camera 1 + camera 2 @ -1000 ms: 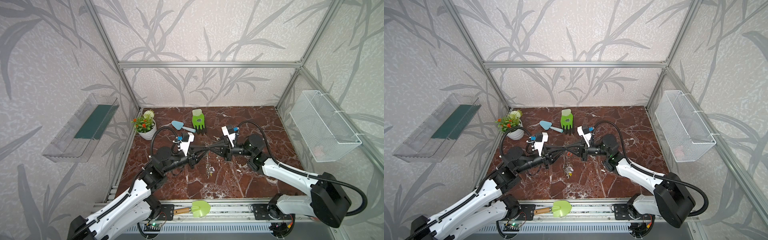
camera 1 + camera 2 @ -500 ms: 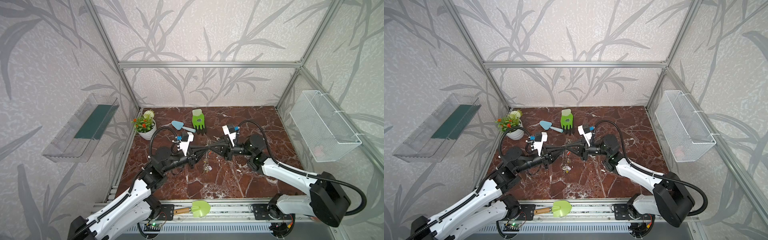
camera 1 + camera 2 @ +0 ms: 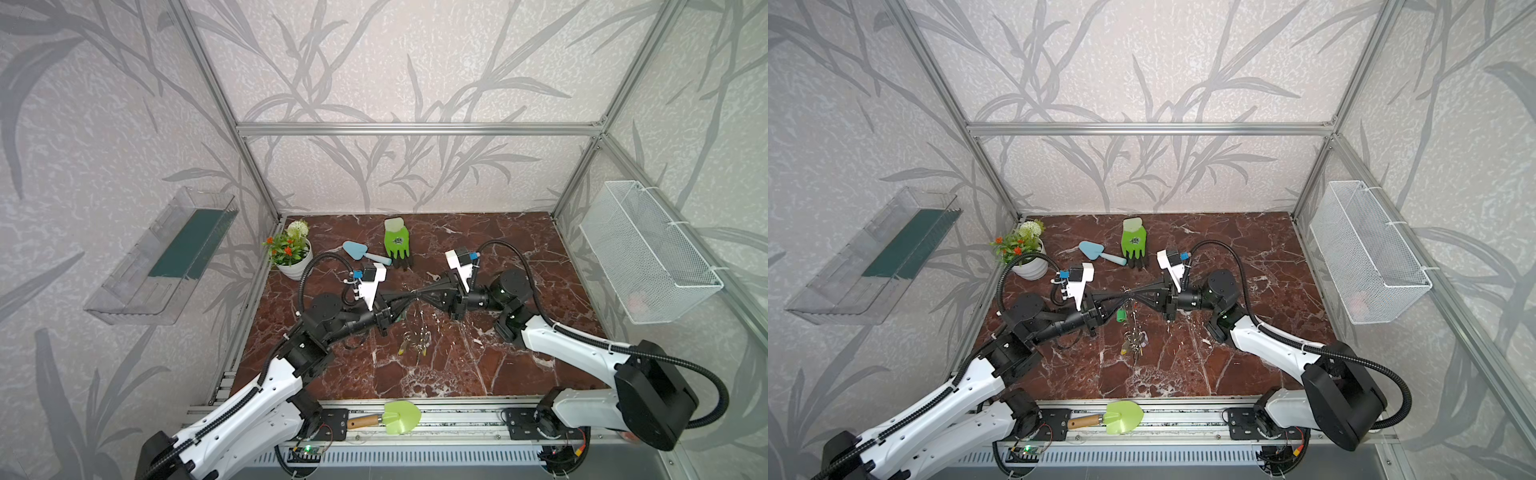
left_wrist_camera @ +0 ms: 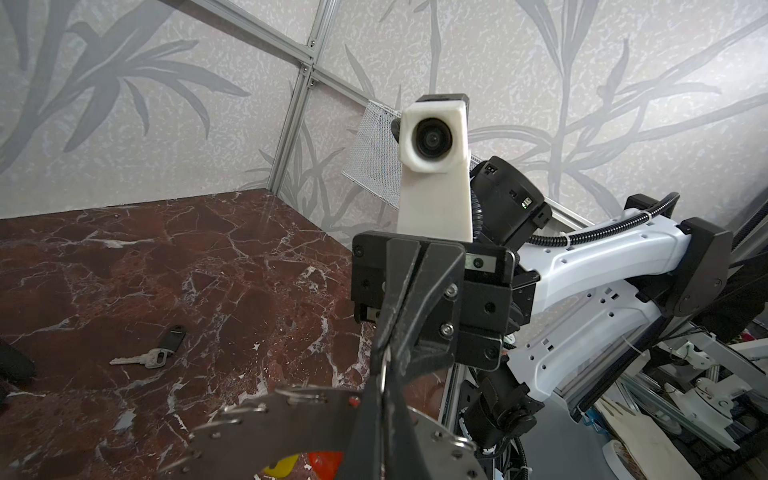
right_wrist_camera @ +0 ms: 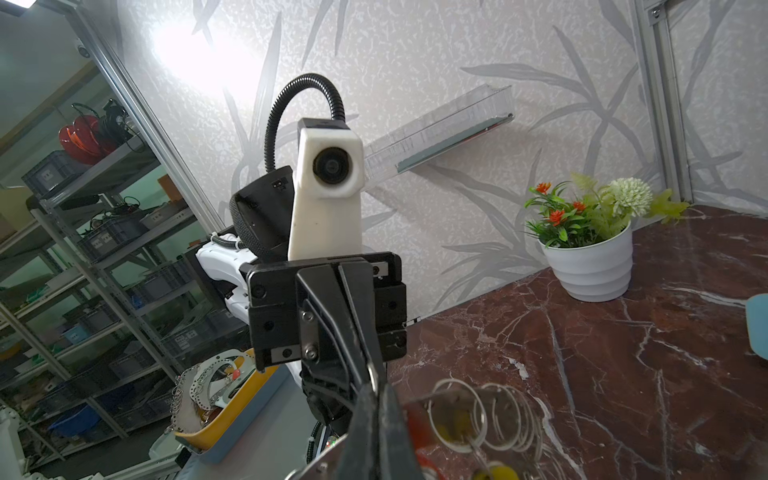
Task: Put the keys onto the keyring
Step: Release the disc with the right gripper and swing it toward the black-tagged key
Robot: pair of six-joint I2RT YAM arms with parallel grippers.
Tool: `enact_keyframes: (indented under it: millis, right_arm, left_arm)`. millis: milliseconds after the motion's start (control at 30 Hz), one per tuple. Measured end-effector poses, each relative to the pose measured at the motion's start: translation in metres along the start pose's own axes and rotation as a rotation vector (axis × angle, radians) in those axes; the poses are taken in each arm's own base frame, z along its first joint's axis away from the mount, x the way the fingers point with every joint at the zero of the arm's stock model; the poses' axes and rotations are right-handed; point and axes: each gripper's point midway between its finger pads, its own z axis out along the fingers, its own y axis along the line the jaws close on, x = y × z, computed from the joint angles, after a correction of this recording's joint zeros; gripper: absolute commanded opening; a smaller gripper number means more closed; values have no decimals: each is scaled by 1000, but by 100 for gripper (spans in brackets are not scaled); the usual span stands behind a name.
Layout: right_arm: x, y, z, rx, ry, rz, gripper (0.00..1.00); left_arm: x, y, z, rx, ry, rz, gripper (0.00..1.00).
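The keyring (image 4: 266, 428), a flat grey metal ring with small split rings along its rim, hangs in the air over the middle of the marble table. My left gripper (image 3: 405, 297) and right gripper (image 3: 422, 293) meet tip to tip there, both shut on its rim. Several keys (image 3: 415, 338) with coloured tags dangle below it, among them a green tag (image 3: 1121, 316), a red tag (image 4: 326, 459) and a yellow one (image 4: 282, 461). In the left wrist view my left gripper (image 4: 384, 409) faces the right fingers (image 4: 411, 299). One loose key (image 4: 143, 358) with a black tag lies on the table behind.
At the back of the marble table (image 3: 519, 249) stand a white flower pot (image 3: 293, 266), a blue trowel (image 3: 359, 250) and a green glove (image 3: 397, 243). A green spade (image 3: 397, 417) lies on the front rail. A wire basket (image 3: 648, 257) hangs on the right wall and a clear shelf (image 3: 166, 257) on the left wall.
My left gripper's jaws have closed onto the keyring. Both arms and the hanging keys have stayed almost in place.
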Motion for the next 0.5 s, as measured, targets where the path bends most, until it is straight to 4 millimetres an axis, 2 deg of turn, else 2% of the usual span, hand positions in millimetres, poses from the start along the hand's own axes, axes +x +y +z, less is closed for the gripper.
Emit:
enact_keyframes:
  millis: [100, 267, 300, 500]
  right_arm:
    - [0, -1, 0, 2, 0, 3, 3]
    - [-2, -2, 0, 14, -9, 2, 33]
    - [-3, -3, 0, 21, -16, -2, 36]
    - [-18, -13, -13, 190, -59, -51, 42]
  left_arm:
    - [0, 1, 0, -7, -2, -9, 0]
    - [5, 9, -2, -53, 14, -29, 0]
    - [8, 13, -3, -73, 23, -38, 0]
    - [18, 27, -10, -164, 61, -79, 0]
